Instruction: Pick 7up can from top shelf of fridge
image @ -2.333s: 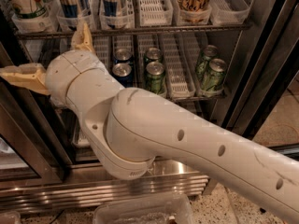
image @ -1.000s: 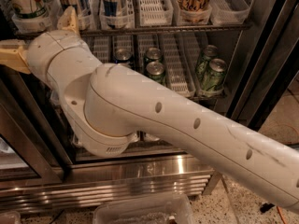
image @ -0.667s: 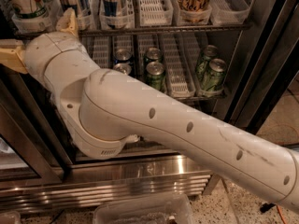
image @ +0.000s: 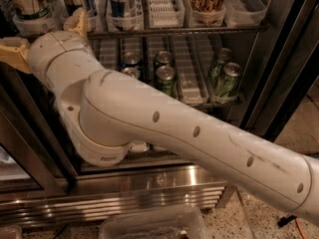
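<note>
The fridge (image: 279,59) stands open in front of me. The top shelf (image: 199,31) is the highest wire rack in view and carries clear lane trays with drink cans, the 7up can at the left end. On the rack below it, at the right, stands a green can (image: 228,82) with a silver lid, and a second like it just behind. My gripper (image: 45,34) is at the upper left, by the left end of the top shelf. Its tan fingers (image: 12,53) are spread apart with nothing between them. It is close to the 7up can. My white arm hides the left part of the lower rack.
Dark green cans (image: 165,78) and a blue can (image: 131,59) stand mid-rack, left of the other green cans. The dark door frame (image: 30,148) is at the left, and the ribbed steel base (image: 149,190) runs below. A clear plastic bin (image: 149,228) sits on the floor.
Since 2.3 s ago my gripper and wrist have moved up and to the left, towards the left end of the top shelf. Over the last second they have hardly moved.
</note>
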